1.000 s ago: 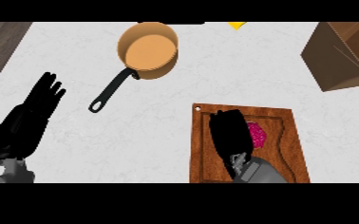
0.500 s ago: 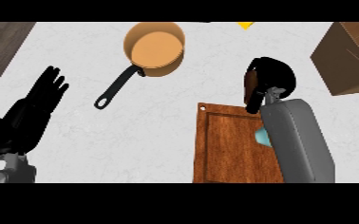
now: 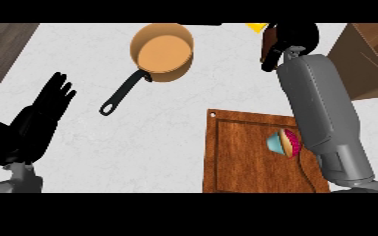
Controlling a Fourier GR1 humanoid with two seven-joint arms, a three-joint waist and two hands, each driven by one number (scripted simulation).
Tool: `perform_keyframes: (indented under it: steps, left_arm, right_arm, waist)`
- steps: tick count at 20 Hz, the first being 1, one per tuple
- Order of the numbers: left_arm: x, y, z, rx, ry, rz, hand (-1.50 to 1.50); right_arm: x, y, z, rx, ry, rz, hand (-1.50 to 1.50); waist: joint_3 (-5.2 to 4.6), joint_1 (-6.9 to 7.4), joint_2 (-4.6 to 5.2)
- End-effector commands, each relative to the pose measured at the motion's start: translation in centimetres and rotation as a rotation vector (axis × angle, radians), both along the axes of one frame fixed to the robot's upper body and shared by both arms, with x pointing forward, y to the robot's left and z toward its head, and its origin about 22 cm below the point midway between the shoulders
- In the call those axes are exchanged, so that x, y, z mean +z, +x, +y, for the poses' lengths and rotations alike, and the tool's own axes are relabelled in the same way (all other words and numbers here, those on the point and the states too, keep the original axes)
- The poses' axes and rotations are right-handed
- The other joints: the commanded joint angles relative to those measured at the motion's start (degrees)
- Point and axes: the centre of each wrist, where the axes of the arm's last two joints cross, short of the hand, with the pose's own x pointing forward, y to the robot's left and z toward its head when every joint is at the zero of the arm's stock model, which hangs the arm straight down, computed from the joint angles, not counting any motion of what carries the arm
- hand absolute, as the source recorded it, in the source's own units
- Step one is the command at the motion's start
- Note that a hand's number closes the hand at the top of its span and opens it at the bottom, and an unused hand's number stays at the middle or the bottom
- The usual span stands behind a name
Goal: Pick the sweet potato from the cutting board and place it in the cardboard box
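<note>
My right hand (image 3: 294, 34) is raised over the far counter, left of the cardboard box (image 3: 362, 60) at the right edge. Its fingers are curled round the reddish-brown sweet potato (image 3: 269, 42), of which only a strip shows at the hand's left side. The wooden cutting board (image 3: 244, 155) lies below, under my grey right forearm. At the left edge my left hand (image 3: 40, 115) rests open, fingers up.
A copper pan (image 3: 162, 50) with a black handle sits at the back, left of centre. A pink and teal cupcake lies on the board beside my forearm. A small yellow thing (image 3: 256, 27) shows at the far edge.
My right hand has lifted off the cutting board with the sweet potato and moved away and to the right, toward the box. The left hand stayed put.
</note>
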Motion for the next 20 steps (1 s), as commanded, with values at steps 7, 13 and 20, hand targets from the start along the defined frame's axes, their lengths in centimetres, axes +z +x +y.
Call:
perform_keyframes:
  steps: [7, 13, 20]
  left_arm:
    - [-1.8, -1.0, 0.3, 0.014, -0.005, 0.006, 0.00]
    - [-0.9, -0.6, 0.5, 0.034, 0.012, -0.003, 0.00]
    - [-0.7, -0.1, 1.6, 0.037, -0.015, 0.016, 0.00]
  right_arm:
    - [10.5, 0.1, 2.7, -0.137, -0.083, -0.373, 1.50]
    - [11.8, 0.8, -1.0, -0.297, -0.130, -0.426, 1.50]
    - [14.4, 0.5, -5.8, -0.349, -0.146, -0.435, 1.50]
  waist:
    - [-0.09, -1.23, -0.57]
    - [-0.05, -1.35, -0.46]
    - [-0.06, -1.76, -0.57]
